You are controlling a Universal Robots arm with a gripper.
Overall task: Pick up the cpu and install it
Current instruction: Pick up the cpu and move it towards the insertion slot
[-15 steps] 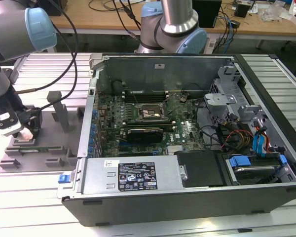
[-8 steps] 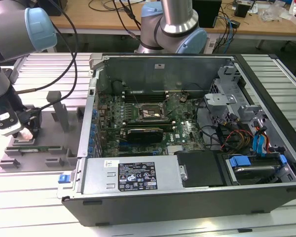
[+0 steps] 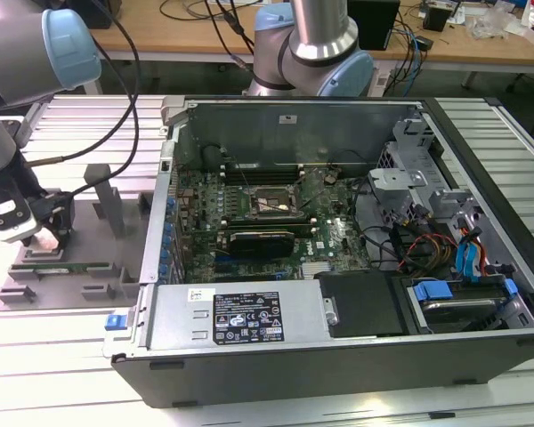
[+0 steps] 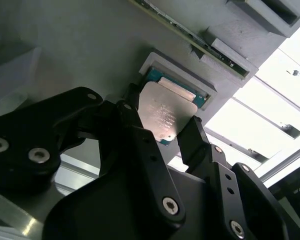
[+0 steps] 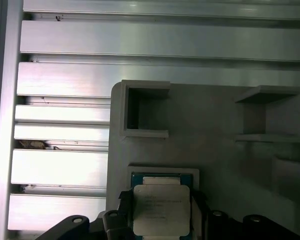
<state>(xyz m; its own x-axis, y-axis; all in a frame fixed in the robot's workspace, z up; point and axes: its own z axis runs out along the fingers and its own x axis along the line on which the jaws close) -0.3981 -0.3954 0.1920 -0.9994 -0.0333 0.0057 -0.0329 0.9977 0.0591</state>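
Second wrist view: end effector (image 4: 164,131) pinching the cpu (image 4: 166,111) by opposite edges.
Cpu location: square recess of the grey holder (image 4: 80,45).
Exterior view: holder on the counter (image 3: 71,356), beside the open computer case (image 3: 356,360).

Robotics lab: slatted aluminium workbench (image 3: 53,360), opened computer case (image 3: 338,369), cable-strewn desk (image 3: 138,40) behind.

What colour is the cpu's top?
The cpu top is pale silver, clearest in the first wrist view.
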